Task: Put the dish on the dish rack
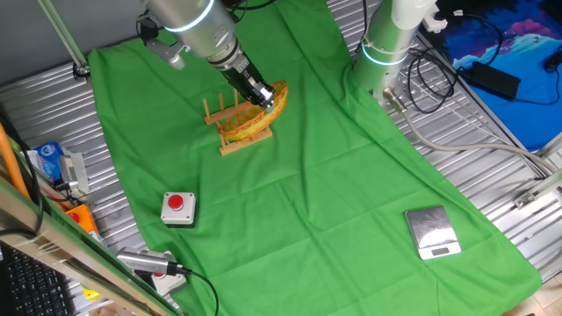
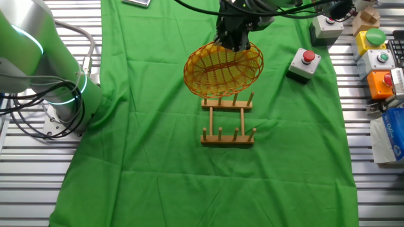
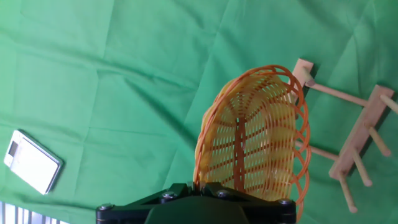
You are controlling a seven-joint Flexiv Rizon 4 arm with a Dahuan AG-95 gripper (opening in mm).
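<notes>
The dish is a yellow woven wicker oval with an orange-red centre streak. It hangs on edge from my gripper, which is shut on its rim. It sits just above and behind the far rail of the wooden dish rack. In one fixed view the dish overlaps the rack. In the hand view the dish fills the centre, with the gripper clamped on its rim at the bottom. The rack lies to the right.
A grey box with a red button and a silver scale lie on the green cloth. The scale also shows in the hand view. Another red-button box sits right of the dish. A second robot base stands at the back.
</notes>
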